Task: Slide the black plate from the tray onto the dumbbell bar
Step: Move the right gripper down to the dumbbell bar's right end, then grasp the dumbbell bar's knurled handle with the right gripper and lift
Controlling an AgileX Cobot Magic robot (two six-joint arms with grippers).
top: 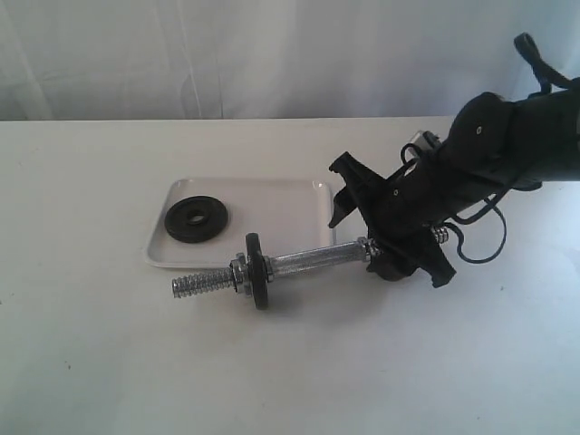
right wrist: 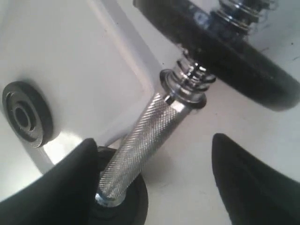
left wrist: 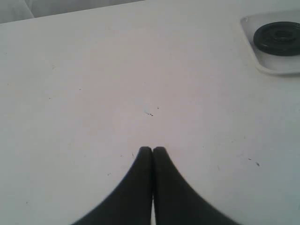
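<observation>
The black plate [top: 197,219] lies flat at the left of the white tray [top: 272,208]. It also shows in the left wrist view as the plate [left wrist: 279,38] on the tray [left wrist: 269,68], and in the right wrist view as the plate [right wrist: 26,117] on the tray [right wrist: 84,65]. The dumbbell bar [top: 308,261] lies on the table in front of the tray with one black disc [top: 256,270] near its left end. My right gripper [top: 385,243] straddles the bar's right part, open. There the knurled bar [right wrist: 140,143] passes close to one finger [right wrist: 70,183], with a second disc [right wrist: 124,204] under it. My left gripper [left wrist: 152,151] is shut on nothing, over bare table.
The white table [top: 109,362] carries everything, with a pale curtain behind it. The right arm and its cables [top: 507,154] reach in from the right. The bar's threaded left end [top: 195,285] sticks out past the collar nut.
</observation>
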